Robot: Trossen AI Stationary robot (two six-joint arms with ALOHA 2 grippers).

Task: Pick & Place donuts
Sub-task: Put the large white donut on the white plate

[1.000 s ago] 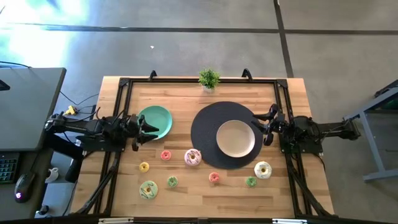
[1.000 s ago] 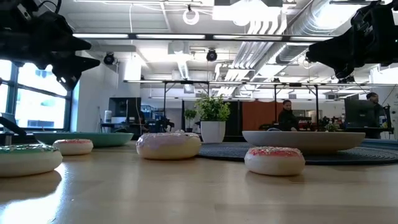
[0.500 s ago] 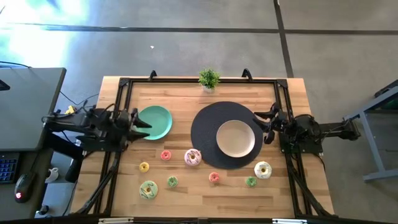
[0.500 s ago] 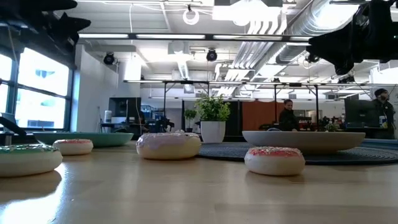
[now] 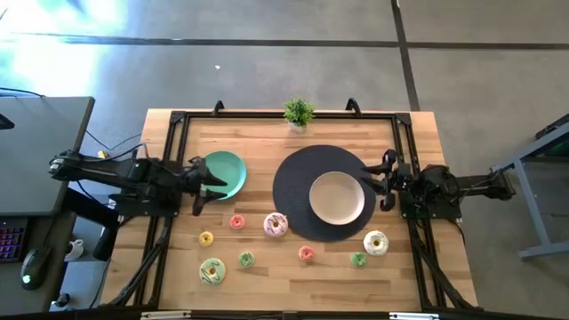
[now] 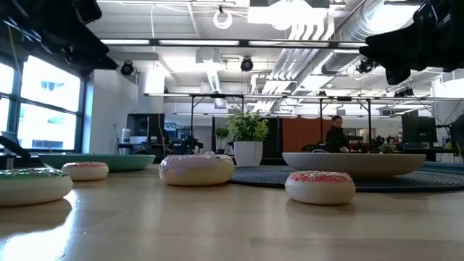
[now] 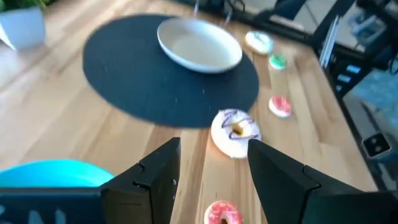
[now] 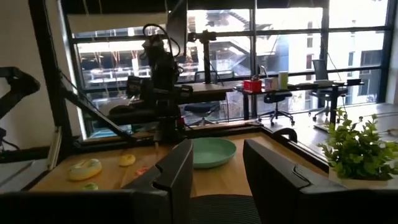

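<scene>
Eight toy donuts lie flat on the wooden table: a pink one, a large white one, a yellow one, a large green one, a small green one, a pink one, a green one and a large white one. My left gripper hangs open above the left rim of the teal plate. Its wrist view shows the white donut between and beyond its fingers. My right gripper hangs open above the right edge of the dark mat.
A beige plate sits on the round dark mat. A small potted plant stands at the far edge. Black frame rails run along the table's left, right and far sides. Bare wood lies between the donuts along the near edge.
My left gripper drew back toward the table's left edge and rose, then came back toward the teal plate, staying open. The donuts and plates have kept their places.
</scene>
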